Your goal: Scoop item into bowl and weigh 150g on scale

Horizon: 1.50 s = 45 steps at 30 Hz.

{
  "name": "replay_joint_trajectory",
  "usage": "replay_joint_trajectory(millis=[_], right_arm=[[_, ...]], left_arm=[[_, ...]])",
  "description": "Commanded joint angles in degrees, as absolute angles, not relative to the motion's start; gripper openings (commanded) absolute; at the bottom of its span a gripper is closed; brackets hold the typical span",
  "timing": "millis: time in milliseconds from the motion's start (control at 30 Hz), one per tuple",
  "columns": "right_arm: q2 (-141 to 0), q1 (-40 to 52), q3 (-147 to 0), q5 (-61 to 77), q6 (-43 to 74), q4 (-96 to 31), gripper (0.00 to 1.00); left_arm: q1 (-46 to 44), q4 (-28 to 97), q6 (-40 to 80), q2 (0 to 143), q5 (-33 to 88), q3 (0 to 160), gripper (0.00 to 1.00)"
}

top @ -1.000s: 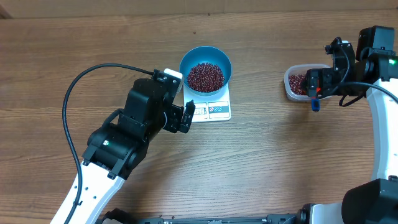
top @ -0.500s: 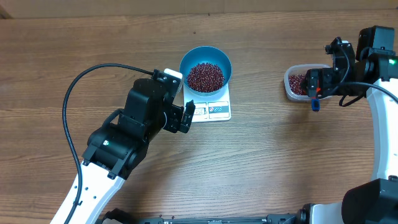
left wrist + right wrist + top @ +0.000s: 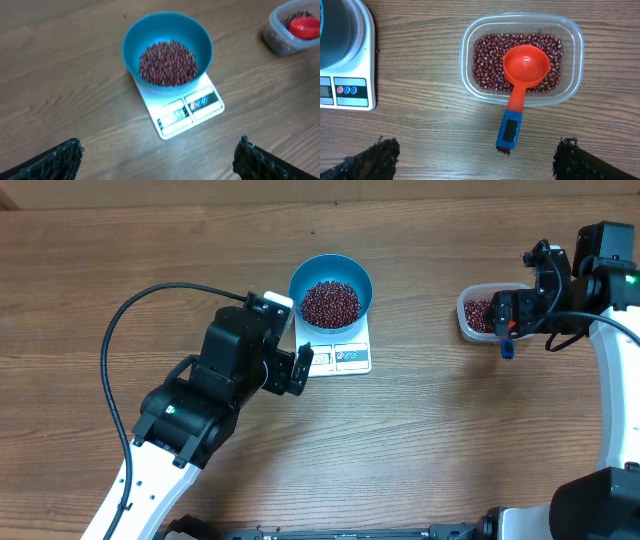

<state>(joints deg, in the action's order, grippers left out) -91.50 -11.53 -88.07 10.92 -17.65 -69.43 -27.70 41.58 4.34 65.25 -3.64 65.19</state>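
A clear plastic tub with round corners is set on the right side of the brown wooden table. A red scoop is laid in the tub, cup side up. Its handle is leaned over the tub's rim and is ended by a blue tip past the tub.

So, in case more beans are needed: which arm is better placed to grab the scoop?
Right: the open right tool hangs above the scoop in the tub; the left tool faces the scale.
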Motion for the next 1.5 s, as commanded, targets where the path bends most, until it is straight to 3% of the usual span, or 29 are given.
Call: replay_joint_trajectory(millis=[0, 467, 700, 933, 1467], right_arm=[[-91.05, -11.35, -89.49, 10.52, -17.87, -69.12, 1.0], [-91.05, -11.35, -89.49, 10.52, -17.87, -69.12, 1.0], [-91.05, -11.35, -89.49, 10.52, -17.87, -69.12, 1.0], [-91.05, -11.35, -89.49, 10.52, -17.87, -69.12, 1.0], [-91.05, -11.35, -89.49, 10.52, -17.87, -69.12, 1.0]], left_arm=[[-27.4, 42.87, 4.71, 65.25, -3.16, 65.28, 1.0], [-27.31, 46.04, 7.51, 65.08, -3.14, 61.3, 1.0], [-27.33, 38.5, 16.56, 63.83, -2.37, 49.56, 1.0], [-27.4, 27.24, 16.78, 59.48, 1.17, 39.2, 1.0], [-27.4, 25.41, 16.75, 55.48, 1.5, 35.94, 1.0]])
